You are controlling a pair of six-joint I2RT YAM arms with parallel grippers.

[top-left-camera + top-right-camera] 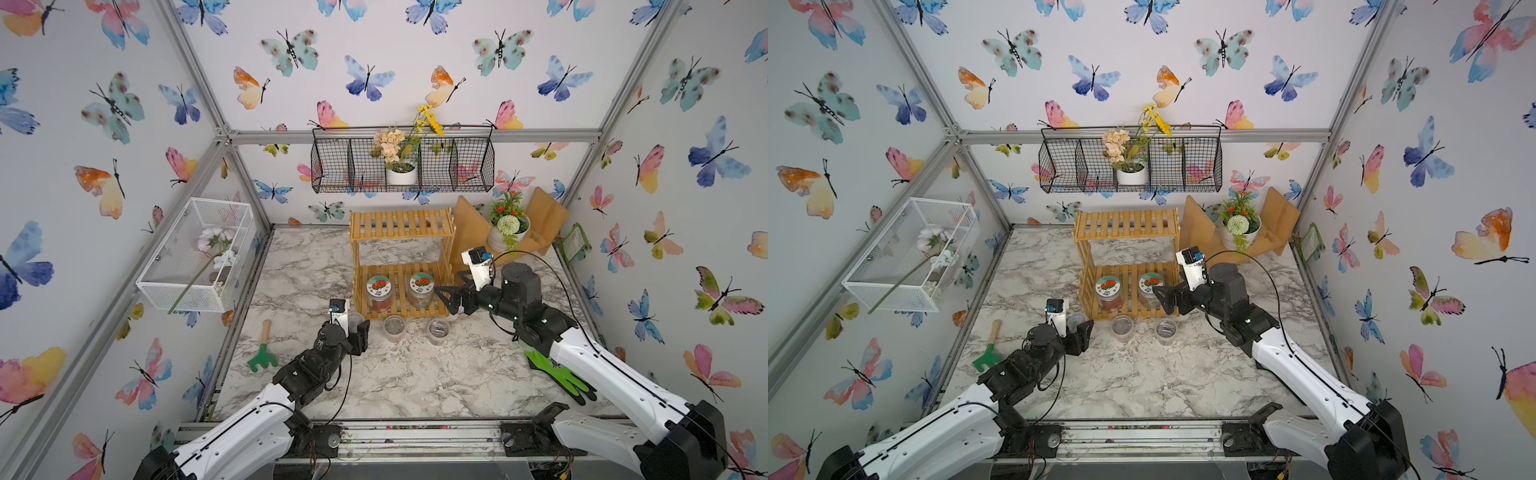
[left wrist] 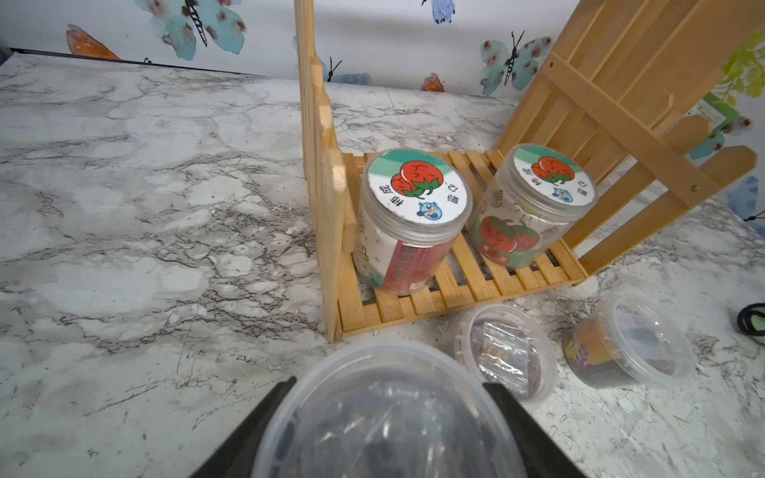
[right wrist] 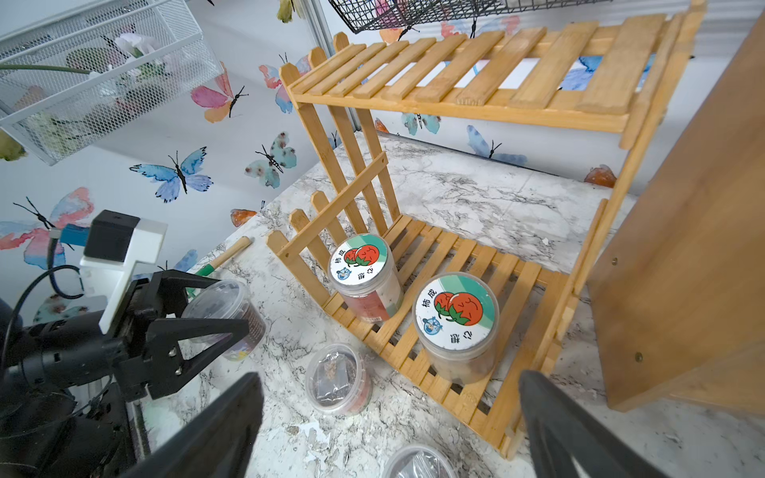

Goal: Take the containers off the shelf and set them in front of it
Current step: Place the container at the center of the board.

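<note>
Rake [image 1: 263, 352] left, board stand [image 1: 469, 230] right of the shelf [image 1: 401, 224]

The marble desk [image 1: 415, 386] carries the bamboo shelf [image 1: 401, 226] near its back edge, with a left jar [image 1: 379, 291] and a right jar [image 1: 421, 286] upright on the lower tier. Just in front of the shelf stand one lidded cup [image 1: 394, 328] and a second cup [image 1: 438, 331]. A green rake [image 1: 262, 353] lies to the left and a green glove [image 1: 569, 380] to the right.

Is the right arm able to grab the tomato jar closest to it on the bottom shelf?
Probably yes. The right gripper is open and close to that jar, and the shelf has an open front there. Nothing seems to stand between them.
</note>
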